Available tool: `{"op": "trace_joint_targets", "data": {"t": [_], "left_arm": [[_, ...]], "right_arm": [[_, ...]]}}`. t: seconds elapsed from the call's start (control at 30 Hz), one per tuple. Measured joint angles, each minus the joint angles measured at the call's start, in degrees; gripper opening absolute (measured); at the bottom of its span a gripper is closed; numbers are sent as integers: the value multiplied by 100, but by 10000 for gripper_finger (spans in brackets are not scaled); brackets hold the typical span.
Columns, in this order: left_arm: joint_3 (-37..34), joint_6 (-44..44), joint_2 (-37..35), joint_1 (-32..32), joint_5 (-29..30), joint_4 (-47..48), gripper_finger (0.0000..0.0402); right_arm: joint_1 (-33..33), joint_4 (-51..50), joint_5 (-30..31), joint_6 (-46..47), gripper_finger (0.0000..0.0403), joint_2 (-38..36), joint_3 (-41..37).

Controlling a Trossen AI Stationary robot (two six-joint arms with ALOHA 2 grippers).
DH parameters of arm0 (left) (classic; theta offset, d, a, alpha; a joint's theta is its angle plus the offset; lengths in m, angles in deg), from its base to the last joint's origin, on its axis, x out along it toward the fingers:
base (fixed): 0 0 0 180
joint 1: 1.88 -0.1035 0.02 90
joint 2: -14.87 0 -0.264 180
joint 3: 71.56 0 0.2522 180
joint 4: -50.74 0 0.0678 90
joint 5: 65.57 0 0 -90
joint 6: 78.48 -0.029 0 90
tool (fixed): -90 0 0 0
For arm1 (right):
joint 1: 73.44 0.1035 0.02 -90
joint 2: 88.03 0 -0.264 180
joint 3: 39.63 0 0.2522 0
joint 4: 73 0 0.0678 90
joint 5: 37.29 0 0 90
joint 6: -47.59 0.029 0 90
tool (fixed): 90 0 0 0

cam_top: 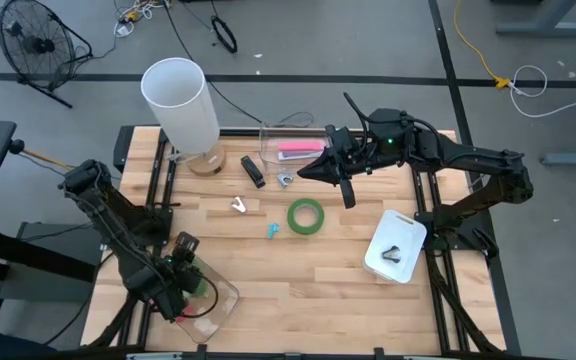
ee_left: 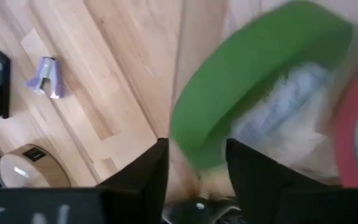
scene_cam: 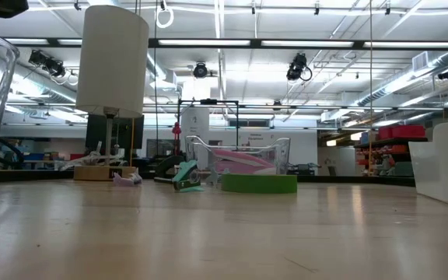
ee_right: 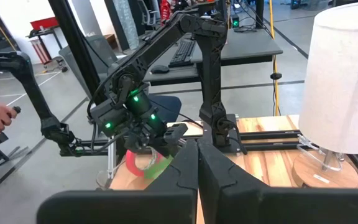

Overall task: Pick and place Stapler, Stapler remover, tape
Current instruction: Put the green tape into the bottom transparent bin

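Just between left gripper [ee_left: 194, 171] fingers: green tape [ee_left: 253, 81]

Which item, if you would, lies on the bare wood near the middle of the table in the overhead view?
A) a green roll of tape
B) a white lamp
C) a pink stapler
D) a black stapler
A: the high view shows a green roll of tape lying flat on the table near its centre, apart from both arms.
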Motion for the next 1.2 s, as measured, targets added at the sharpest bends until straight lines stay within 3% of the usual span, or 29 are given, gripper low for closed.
{"op": "trace_joint_targets", "data": {"t": [0.23,0.37,0.47,0.73,0.97,1.2], "left_arm": [[44,-3,-2,-4,-324,16,235],[360,-49,-22,-7,-379,152,248],[808,-457,-24,-11,-61,431,247],[2011,-810,-184,-409,1214,1187,191],[2772,-817,-484,-1039,2221,1180,127],[3306,-906,-597,-1814,2514,622,66]], "right_arm": [[0,2,2,-2,1,0,0],[0,2,3,-7,1,0,0],[0,4,5,-70,1,0,0],[0,4,20,-129,1,0,0],[0,4,20,-138,1,0,0],[0,-2,17,-147,4,0,0]]}}
